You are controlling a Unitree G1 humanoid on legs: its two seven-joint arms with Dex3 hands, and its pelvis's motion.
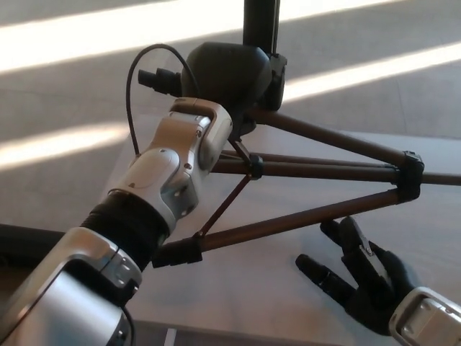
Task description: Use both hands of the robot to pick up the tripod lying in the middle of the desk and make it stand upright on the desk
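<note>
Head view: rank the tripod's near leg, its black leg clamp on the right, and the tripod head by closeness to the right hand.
From the right hand, low right, open:
1. Near leg, just above the fingertips.
2. Black leg clamp, farther up, by the right edge.
3. Tripod head, top centre, at the left hand.

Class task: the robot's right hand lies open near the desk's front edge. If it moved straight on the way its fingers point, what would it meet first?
Probably the tripod's nearest leg: the right hand points up-left toward it, though depth is unclear.
</note>
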